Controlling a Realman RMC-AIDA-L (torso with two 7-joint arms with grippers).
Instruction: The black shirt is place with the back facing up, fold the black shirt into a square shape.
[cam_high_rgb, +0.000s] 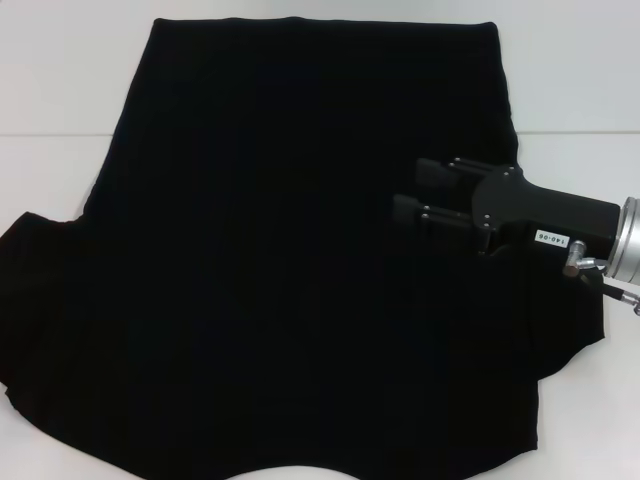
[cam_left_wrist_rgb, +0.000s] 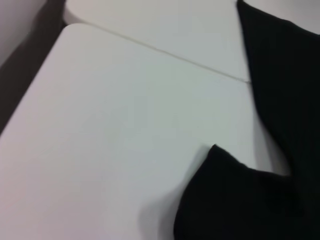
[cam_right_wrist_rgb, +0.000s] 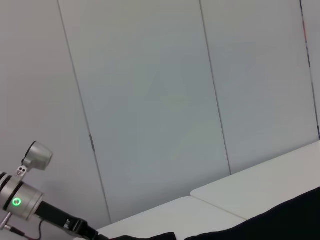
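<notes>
The black shirt (cam_high_rgb: 270, 260) lies spread flat on the white table (cam_high_rgb: 60, 100), with its straight hem at the far side and its sleeves toward the near side. No lettering shows on it. My right gripper (cam_high_rgb: 422, 193) reaches in from the right and hovers over the shirt's right part, its two fingers apart with nothing seen between them. The left wrist view shows a sleeve (cam_left_wrist_rgb: 235, 200) and the shirt's side edge (cam_left_wrist_rgb: 280, 75) on bare table. My left gripper (cam_right_wrist_rgb: 67, 223) appears only in the right wrist view, low beside the table's left side, with its fingers hidden.
The table is made of two white tops joined at a seam (cam_left_wrist_rgb: 165, 50), which runs under the shirt. The table's left edge (cam_left_wrist_rgb: 35, 80) drops off to a dark floor. Pale wall panels (cam_right_wrist_rgb: 165, 100) stand behind the table.
</notes>
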